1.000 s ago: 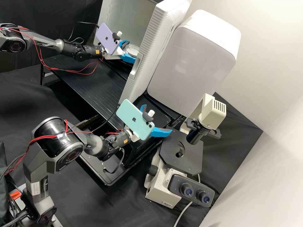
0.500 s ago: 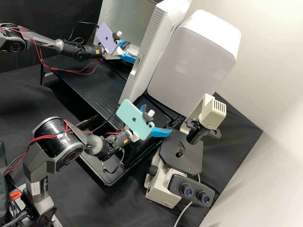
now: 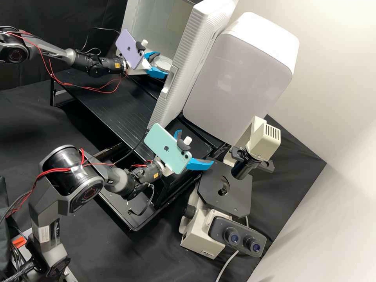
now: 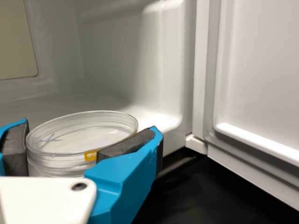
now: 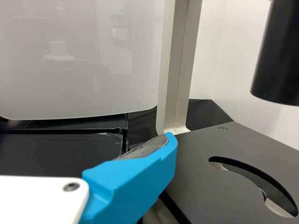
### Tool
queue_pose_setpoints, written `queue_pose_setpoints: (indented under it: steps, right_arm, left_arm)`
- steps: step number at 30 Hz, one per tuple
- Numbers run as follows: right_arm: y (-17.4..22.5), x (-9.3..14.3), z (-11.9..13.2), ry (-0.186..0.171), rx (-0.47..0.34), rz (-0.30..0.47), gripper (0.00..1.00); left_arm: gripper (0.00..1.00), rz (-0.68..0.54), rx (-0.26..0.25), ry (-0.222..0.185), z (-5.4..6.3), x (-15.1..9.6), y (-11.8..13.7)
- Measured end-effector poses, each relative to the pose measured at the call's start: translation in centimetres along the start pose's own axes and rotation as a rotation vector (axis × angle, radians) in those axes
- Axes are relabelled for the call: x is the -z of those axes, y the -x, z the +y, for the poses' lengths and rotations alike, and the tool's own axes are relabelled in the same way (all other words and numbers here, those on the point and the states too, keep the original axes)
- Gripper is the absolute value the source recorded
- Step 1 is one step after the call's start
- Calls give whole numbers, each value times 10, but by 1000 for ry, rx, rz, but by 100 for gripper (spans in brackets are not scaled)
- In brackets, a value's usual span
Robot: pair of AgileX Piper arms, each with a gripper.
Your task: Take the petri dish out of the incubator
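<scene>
A clear round petri dish [image 4: 79,140] with a small yellow label sits on the white floor at the mouth of the open incubator [image 4: 140,70]. My left gripper [image 4: 81,144] is shut on it, one dark pad against each side. In the high view this gripper [image 3: 159,64] is at the incubator's opening [image 3: 156,23], beside the ribbed white door [image 3: 188,58], with the dish [image 3: 164,62] between its blue fingers. My right gripper [image 3: 201,162] hovers open and holds nothing at the edge of the microscope stage [image 3: 225,190]. One blue finger [image 5: 140,163] shows in the right wrist view.
A large white box [image 3: 239,78] stands right of the incubator door. A microscope [image 3: 219,231] with its black stage [image 5: 224,154] and dark condenser [image 5: 278,51] is close to my right gripper. A black ribbed shelf [image 3: 117,105] runs beneath both arms.
My left gripper has drawn back a little from the incubator, away from the door, with the petri dish in it. The right arm has not moved.
</scene>
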Motion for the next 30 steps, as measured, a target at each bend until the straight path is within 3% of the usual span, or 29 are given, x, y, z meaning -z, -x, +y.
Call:
queue_pose_setpoints:
  steps: [7, 15, 25, 30]
  right_arm:
    - [0, 0, 0, 0, 0, 0, 100]
    - [0, 0, 0, 0, 0, 0, 100]
    - [0, 0, 0, 0, 0, 0, 100]
    - [0, 0, 0, 0, 0, 0, 100]
  left_arm:
    - [0, -18, 13, 23, -1, -10, 29]
    - [0, -57, 30, 17, -8, -25, 61]
    - [0, -143, 88, -45, -26, -44, 116]
    - [0, -171, 113, -45, -36, -51, 141]
